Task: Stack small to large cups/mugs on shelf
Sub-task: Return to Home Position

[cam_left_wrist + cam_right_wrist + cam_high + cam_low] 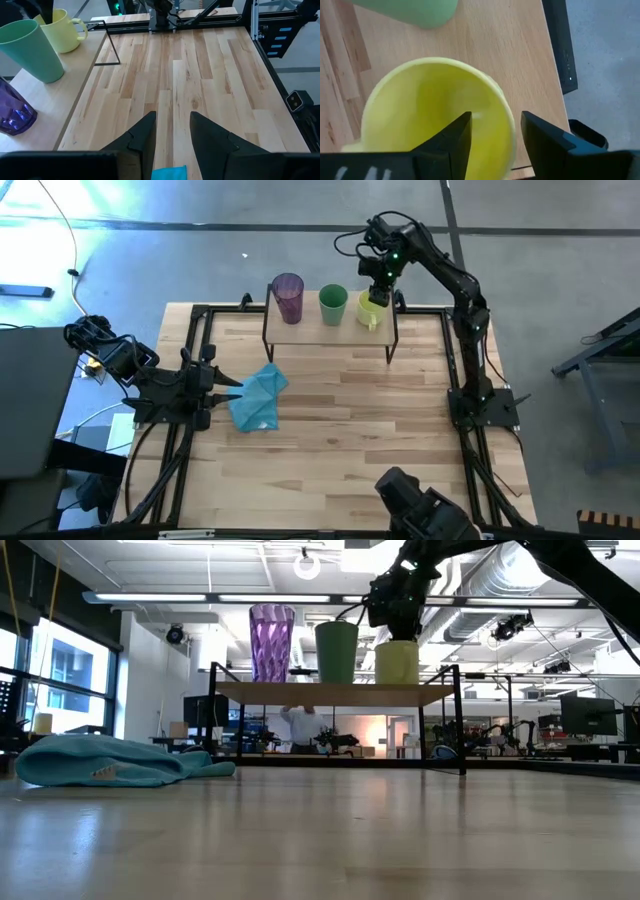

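Three cups stand upright in a row on the shelf (330, 335) at the table's far side. From left to right they are the purple tumbler (288, 297), the green cup (333, 305) and the yellow-green mug (371, 311), whose handle points to the near side. My right gripper (492, 135) is open above the mug (435, 110), with one finger inside it and one outside its wall. My left gripper (172, 135) is open and low at the table's left (228, 387), at the edge of the light blue cloth (258, 398). My right gripper points down from above and straddles the mug's rim (509, 127) on the side away from the handle, one finger inside and one outside. I cannot tell whether either finger touches the wall. The mug stands upright on the shelf (330, 692).
The blue cloth (110, 762) lies crumpled on the tabletop left of centre. Black frame rails run along the table's left and right edges (455, 370). The shelf's thin black legs (462, 730) stand on the far part of the table. Bare tabletop stretches in front of the shelf.
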